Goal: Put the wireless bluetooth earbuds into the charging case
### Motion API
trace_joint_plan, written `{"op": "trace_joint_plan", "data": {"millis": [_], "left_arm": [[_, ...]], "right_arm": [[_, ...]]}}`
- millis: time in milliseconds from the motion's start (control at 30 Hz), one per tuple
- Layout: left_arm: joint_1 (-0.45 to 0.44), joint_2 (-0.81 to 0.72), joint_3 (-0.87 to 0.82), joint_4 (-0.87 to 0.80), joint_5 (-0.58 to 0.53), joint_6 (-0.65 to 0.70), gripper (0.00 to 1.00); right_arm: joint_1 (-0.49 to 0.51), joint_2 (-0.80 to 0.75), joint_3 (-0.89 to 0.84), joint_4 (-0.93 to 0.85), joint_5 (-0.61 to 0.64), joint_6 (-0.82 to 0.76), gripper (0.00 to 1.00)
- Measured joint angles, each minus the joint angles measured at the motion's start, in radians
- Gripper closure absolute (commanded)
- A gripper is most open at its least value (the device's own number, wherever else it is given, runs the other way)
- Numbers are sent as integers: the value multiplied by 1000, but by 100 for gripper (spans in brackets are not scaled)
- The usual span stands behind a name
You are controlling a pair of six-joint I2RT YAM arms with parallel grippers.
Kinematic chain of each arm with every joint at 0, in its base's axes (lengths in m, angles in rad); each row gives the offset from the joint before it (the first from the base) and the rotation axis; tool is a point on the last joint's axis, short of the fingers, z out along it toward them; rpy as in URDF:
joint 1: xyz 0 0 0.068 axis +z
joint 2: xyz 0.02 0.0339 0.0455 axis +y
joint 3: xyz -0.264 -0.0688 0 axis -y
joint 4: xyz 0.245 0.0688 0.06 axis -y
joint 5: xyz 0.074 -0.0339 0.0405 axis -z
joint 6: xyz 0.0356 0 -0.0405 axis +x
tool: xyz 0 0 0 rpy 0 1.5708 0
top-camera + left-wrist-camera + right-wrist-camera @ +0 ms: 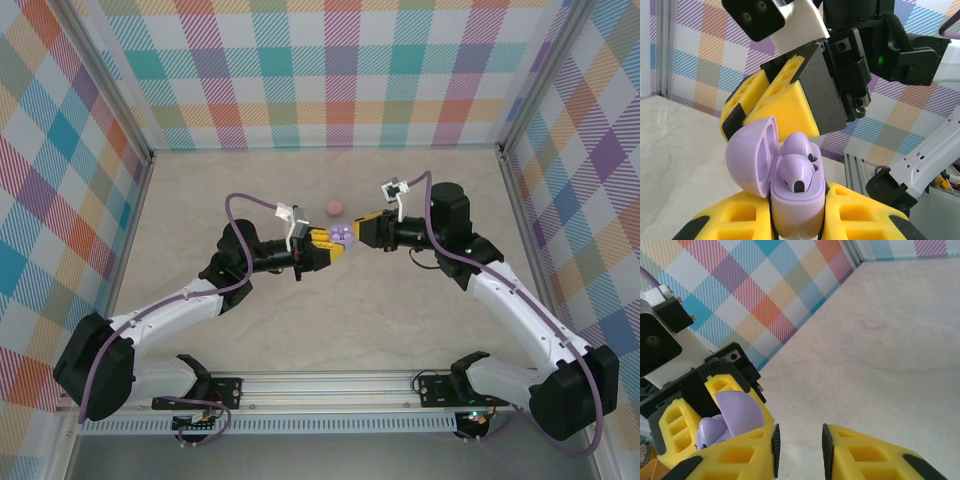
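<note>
My left gripper [797, 222] is shut on a lilac charging case [795, 205] and holds it upright above the table, its lid [751, 155] swung open to the left. Two purple earbuds [797, 172] sit side by side in the case's wells. From above, the case [343, 234] shows between the two grippers at mid-table. My right gripper [360, 232] hovers just beyond the case, its yellow fingers [785, 102] close above the lid. In the right wrist view this gripper [799, 450] stands open with nothing between its pads, and the lid [740, 410] lies to its left.
A small round pink object [335, 207] lies on the beige table [450, 320] just behind the grippers. Checked walls close in the back and both sides. A metal rail [330, 385] carrying the arm bases runs along the near edge.
</note>
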Motion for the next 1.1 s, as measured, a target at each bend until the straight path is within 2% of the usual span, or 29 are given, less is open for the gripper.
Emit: {"op": "trace_joint_plan", "data": {"millis": [167, 333, 867, 1100], "left_arm": [[0, -13, 0, -27, -6, 3, 82], [0, -26, 0, -40, -5, 5, 82], [0, -26, 0, -28, 32, 6, 82], [0, -11, 2, 11, 47, 2, 82]], "right_arm": [[0, 34, 27, -47, 49, -13, 68], [-6, 64, 32, -62, 47, -21, 68], [-14, 99, 52, -7, -154, -42, 68], [-23, 97, 52, 31, -203, -42, 68]]}}
